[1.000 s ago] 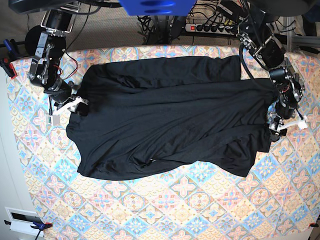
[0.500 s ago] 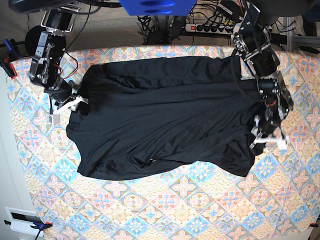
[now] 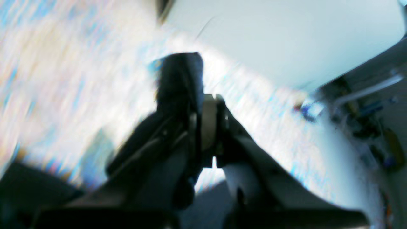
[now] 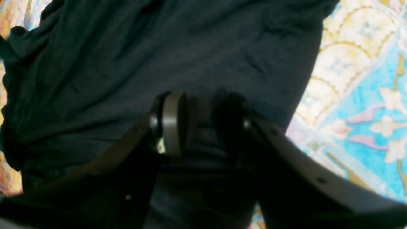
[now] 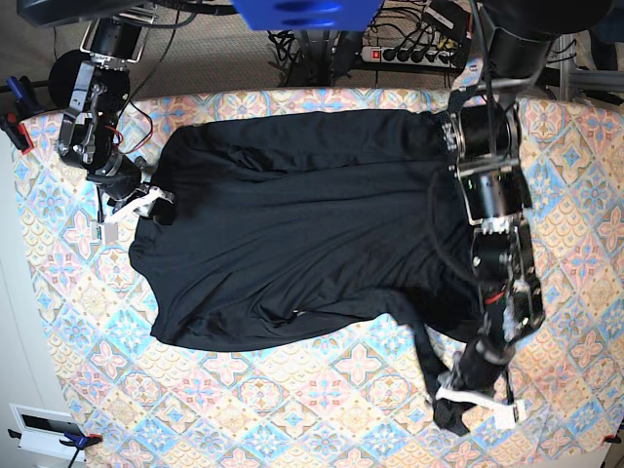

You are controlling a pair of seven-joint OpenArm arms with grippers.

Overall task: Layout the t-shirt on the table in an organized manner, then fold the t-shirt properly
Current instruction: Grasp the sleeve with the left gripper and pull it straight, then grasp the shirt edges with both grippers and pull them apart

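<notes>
1 of the 2 pincers works the shirt (image 5: 312,224). Since the earlier frames, the left pincer (image 5: 473,400) has swung from the shirt's side edge down toward the near edge of the table (image 5: 292,409), dragging a strip of black cloth with it. Its jaws, which stood apart a moment ago, are now pressed together on that cloth; in the left wrist view the left pincer (image 3: 203,105) shows 2 fingers meeting with dark fabric bunched against them, though the picture is badly blurred. From the pinch the strip runs back up to the shirt's lower corner, which has been pulled out of its flat outline. Beyond it the patterned cloth lies bare.

The right pincer (image 5: 127,210) has not moved since the earlier frames. It sits at the opposite side edge of the shirt, jaws partly apart. In the right wrist view the right pincer (image 4: 203,124) is over the black fabric, not gripping it; whether it touches it is unclear.

The shirt lies spread across the table's middle, wrinkled, between both pincers.
</notes>
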